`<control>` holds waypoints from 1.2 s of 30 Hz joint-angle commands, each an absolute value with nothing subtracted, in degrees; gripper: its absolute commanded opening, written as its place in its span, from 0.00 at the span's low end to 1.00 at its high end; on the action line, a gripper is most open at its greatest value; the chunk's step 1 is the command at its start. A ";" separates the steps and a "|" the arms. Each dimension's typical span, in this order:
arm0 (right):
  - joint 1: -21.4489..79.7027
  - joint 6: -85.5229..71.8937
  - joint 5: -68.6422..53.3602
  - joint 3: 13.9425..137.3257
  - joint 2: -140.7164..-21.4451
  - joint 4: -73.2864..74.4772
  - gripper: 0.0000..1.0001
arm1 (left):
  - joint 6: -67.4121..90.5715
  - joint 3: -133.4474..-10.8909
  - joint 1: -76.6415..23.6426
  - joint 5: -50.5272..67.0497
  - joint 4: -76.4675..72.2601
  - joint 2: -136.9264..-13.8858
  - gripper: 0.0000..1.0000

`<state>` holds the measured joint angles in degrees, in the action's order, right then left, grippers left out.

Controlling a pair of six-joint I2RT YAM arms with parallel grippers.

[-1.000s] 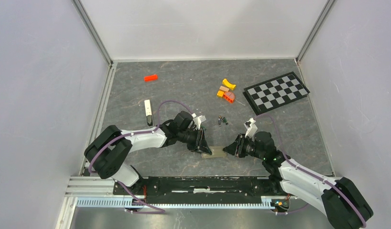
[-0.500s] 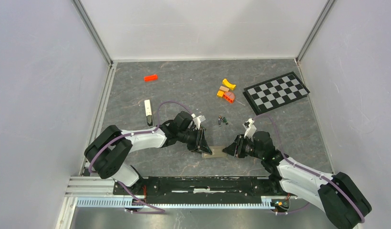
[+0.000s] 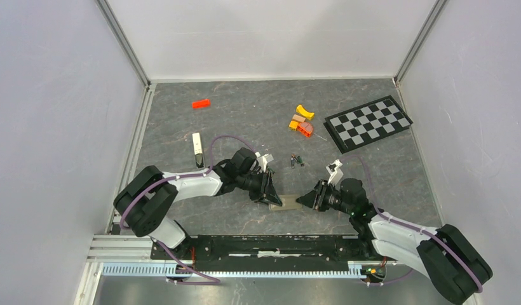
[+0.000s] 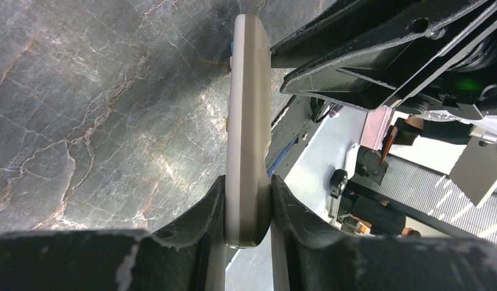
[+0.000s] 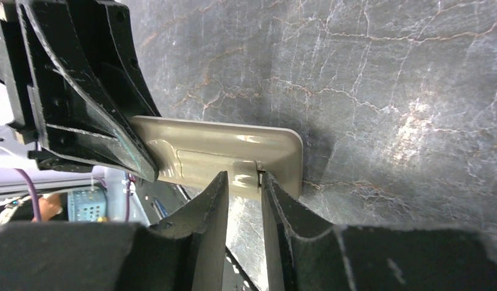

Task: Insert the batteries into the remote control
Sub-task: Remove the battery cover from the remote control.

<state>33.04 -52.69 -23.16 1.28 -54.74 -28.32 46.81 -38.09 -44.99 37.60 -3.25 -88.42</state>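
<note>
— Batteries (image 3: 297,161) first: where do they lie, seen from above?
— Loose on the desk (image 3: 245,121), just behind the remote control (image 3: 285,203), apart from it and from both arms.
— And the remote control itself?
— Near the front edge of the desk, tan back showing. The left arm (image 3: 188,184) reaches it from the left and the right arm (image 3: 398,232) from the right. The left jaws hold one end and the right jaws meet the other.
— Anything else on the desk?
— Farther back there are orange and yellow blocks (image 3: 301,121), a checkerboard (image 3: 368,122) and a red block (image 3: 201,103). To the left lies a white bar (image 3: 197,149) with a black end.
— What does the left wrist camera show?
— The remote control appears edge-on, clamped between the two left fingers (image 4: 203,212), which stand narrow. Small coloured buttons poke out on the side facing the desk. The right jaws meet its far part.
— And the right wrist camera?
— The tan back shows the outline of a battery cover. The right fingers (image 5: 203,212) stand narrow and rest on the back of the remote control at the cover's catch. The left jaws grip the far end.
</note>
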 commanded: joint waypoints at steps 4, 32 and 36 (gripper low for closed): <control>33.93 -57.92 -31.98 0.34 -55.36 -44.91 0.30 | 44.91 -37.46 -46.23 31.65 2.40 -92.16 0.02; 33.09 -49.50 -15.14 8.50 -52.05 -29.53 0.29 | 43.41 -41.92 -44.74 13.51 18.53 -86.11 0.02; 33.03 -46.76 -11.35 11.30 -53.20 -22.08 0.30 | 41.70 -44.52 -44.73 7.11 23.46 -84.84 0.02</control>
<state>32.95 -49.98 -15.03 7.16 -52.56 -25.76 46.22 -43.68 -45.12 24.03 8.80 -84.33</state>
